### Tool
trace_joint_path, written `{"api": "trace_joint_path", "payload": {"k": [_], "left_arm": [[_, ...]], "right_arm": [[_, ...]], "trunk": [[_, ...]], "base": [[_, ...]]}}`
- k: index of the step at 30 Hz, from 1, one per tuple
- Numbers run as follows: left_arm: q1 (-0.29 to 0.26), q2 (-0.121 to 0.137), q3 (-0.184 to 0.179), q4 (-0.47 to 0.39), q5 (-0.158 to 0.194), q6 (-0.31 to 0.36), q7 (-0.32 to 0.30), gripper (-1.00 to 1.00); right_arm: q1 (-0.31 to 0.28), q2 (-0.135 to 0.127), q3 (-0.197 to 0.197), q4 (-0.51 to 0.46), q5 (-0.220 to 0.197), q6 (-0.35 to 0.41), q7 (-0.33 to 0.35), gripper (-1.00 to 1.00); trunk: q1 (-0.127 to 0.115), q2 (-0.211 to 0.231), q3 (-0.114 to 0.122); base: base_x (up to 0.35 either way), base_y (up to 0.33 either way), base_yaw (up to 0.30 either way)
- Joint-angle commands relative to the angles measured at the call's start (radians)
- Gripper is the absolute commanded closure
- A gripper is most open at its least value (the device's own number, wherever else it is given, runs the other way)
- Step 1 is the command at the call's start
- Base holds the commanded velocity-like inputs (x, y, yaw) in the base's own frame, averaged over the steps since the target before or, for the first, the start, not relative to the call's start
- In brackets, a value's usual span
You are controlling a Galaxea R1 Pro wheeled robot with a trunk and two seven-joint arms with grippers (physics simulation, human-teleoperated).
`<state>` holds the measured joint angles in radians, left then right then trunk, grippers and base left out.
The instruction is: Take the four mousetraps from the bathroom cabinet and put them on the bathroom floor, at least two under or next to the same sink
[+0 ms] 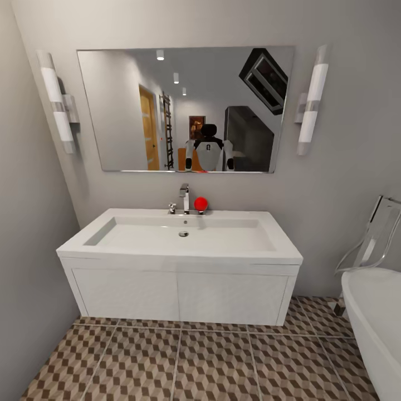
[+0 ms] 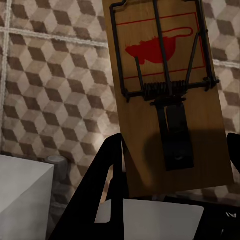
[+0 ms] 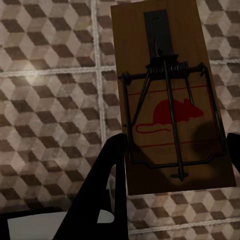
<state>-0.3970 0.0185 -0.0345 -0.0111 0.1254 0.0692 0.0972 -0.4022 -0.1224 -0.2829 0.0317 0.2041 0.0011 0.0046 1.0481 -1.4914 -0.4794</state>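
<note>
In the left wrist view a wooden mousetrap (image 2: 167,95) with a red mouse print and a dark wire bar stands between the black fingers (image 2: 107,192) of my left gripper (image 2: 172,170), which is shut on its lower end. My right gripper (image 3: 172,165) is shut on a second mousetrap (image 3: 172,100) in the same way. Both traps hang above the cube-patterned bathroom floor (image 3: 50,100). In the head view the white sink (image 1: 184,236) on its box vanity stands straight ahead against the wall, with the floor (image 1: 211,362) in front of it. The cabinet is in view.
A chrome tap (image 1: 184,197) and a red ball (image 1: 200,203) sit on the sink's back edge, under a wide mirror (image 1: 184,108). A white bathtub (image 1: 373,317) stands at the right and a grey wall at the left. A white box corner (image 2: 22,195) lies near the left gripper.
</note>
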Motion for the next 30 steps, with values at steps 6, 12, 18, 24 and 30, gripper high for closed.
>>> {"api": "trace_joint_path", "payload": {"k": [6, 12, 18, 24, 30], "left_arm": [[0.0, -0.001, -0.004, -0.001, 0.009, 0.005, 0.002, 1.0], [0.0, 0.0, -0.004, -0.001, 0.01, 0.004, 0.002, 1.0], [0.0, 0.0, -0.004, -0.001, 0.01, 0.004, 0.002, 1.0], [0.0, 0.0, -0.004, -0.001, 0.01, 0.004, 0.002, 1.0], [0.0, 0.001, -0.004, -0.001, 0.011, 0.004, 0.002, 1.0]], "right_arm": [[-0.001, 0.0, -0.008, 0.002, 0.009, 0.0, 0.001, 1.0], [-0.001, -0.002, -0.009, 0.002, 0.009, 0.006, 0.001, 1.0], [-0.001, -0.002, -0.007, 0.001, 0.01, 0.01, 0.002, 1.0], [-0.001, -0.002, -0.006, 0.002, 0.011, 0.013, 0.002, 1.0], [-0.001, -0.002, -0.006, 0.001, 0.012, 0.016, 0.003, 1.0]], "trunk": [[0.015, -0.029, -0.014], [0.038, -0.071, -0.032], [0.061, -0.113, -0.051], [0.084, -0.155, -0.07], [0.107, -0.197, -0.089]], "base": [[0.0, 0.0, 0.0], [0.0, 0.0, 0.0], [0.0, 0.0, 0.0], [0.0, 0.0, 0.0], [0.0, 0.0, 0.0]]}}
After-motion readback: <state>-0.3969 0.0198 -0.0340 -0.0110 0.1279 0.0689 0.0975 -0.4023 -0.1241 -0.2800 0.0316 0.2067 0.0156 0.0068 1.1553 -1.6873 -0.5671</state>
